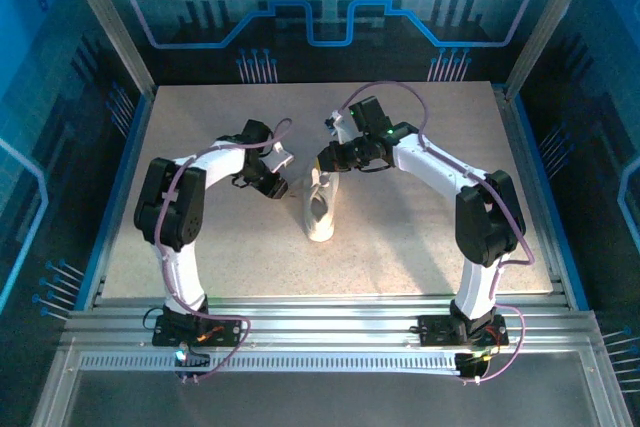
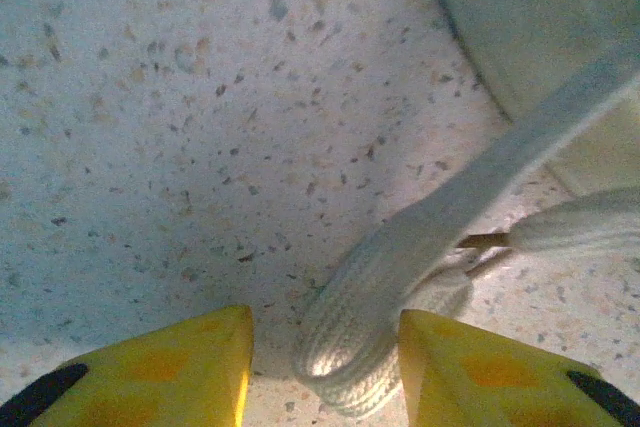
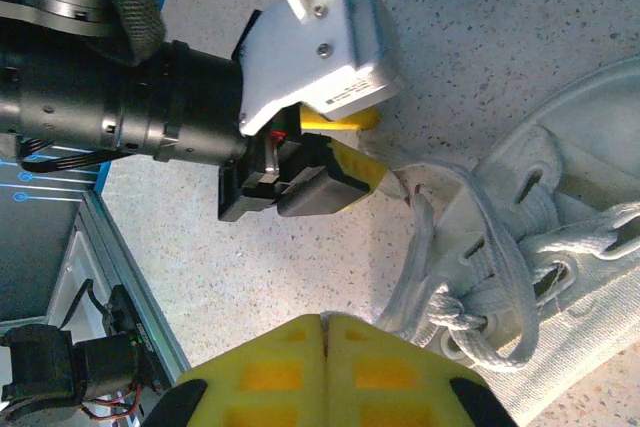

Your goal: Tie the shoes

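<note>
A small white sneaker [image 1: 320, 210] lies mid-table, its laced top [image 3: 560, 247] at the right of the right wrist view. My left gripper [image 1: 287, 184] is low on the shoe's left side. Its yellow fingers [image 2: 190, 367] stand apart around a folded loop of white lace [image 2: 350, 342] resting on the table, with a gap on the left side. From the right wrist it appears as the left gripper [image 3: 380, 147], at the lace end by the shoe. My right gripper [image 1: 323, 161] hovers over the shoe's far end, yellow fingertips [image 3: 270, 367] pressed together. A lace strand [image 3: 410, 267] runs down behind them; whether it is pinched is hidden.
The speckled beige tabletop [image 1: 420, 247] spreads around the shoe. Aluminium rails [image 1: 320, 322] border the near edge by both arm bases, and blue panels [image 1: 90, 97] wall in the sides and back.
</note>
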`<action>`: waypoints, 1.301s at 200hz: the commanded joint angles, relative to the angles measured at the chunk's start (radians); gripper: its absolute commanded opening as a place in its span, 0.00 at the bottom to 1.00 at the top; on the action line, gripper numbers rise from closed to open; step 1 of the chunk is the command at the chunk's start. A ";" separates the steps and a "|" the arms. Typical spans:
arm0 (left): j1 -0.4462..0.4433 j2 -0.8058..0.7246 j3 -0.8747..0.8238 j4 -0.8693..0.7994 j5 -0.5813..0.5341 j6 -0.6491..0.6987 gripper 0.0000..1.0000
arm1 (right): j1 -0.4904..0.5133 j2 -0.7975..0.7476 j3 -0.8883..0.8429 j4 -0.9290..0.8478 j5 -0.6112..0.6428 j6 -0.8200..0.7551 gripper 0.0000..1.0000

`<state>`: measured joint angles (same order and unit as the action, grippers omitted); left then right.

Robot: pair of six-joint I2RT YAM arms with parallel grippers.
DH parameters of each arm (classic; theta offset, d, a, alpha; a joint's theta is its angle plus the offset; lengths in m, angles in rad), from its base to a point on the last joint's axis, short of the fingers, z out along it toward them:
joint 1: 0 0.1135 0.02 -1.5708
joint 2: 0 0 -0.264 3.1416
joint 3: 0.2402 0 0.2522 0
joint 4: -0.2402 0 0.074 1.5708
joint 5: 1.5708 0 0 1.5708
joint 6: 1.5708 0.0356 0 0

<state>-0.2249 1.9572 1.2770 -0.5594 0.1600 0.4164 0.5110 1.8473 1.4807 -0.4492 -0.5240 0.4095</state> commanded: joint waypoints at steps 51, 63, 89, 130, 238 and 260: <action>0.001 -0.064 -0.009 -0.108 -0.044 -0.016 0.00 | -0.006 0.021 0.028 -0.020 0.004 -0.009 0.00; 0.001 -0.113 -0.009 -0.128 -0.039 -0.016 0.00 | -0.009 0.025 0.029 -0.022 0.011 -0.004 0.00; -0.007 -0.248 -0.016 -0.162 -0.022 -0.050 0.00 | -0.026 0.045 0.015 0.017 -0.013 0.034 0.00; -0.152 -0.456 -0.116 -0.113 -0.041 -0.209 0.00 | -0.032 0.067 0.013 0.065 -0.034 0.072 0.00; -0.535 -0.292 -0.138 0.393 0.010 -0.433 0.00 | -0.031 0.105 0.055 0.049 -0.085 0.061 0.00; -0.538 -0.254 -0.111 0.402 0.019 -0.385 0.24 | -0.032 0.107 0.050 0.053 -0.088 0.056 0.00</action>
<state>-0.7464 1.6630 1.1175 -0.2279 0.1341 0.0006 0.4648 1.9537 1.5112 -0.4007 -0.5587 0.4660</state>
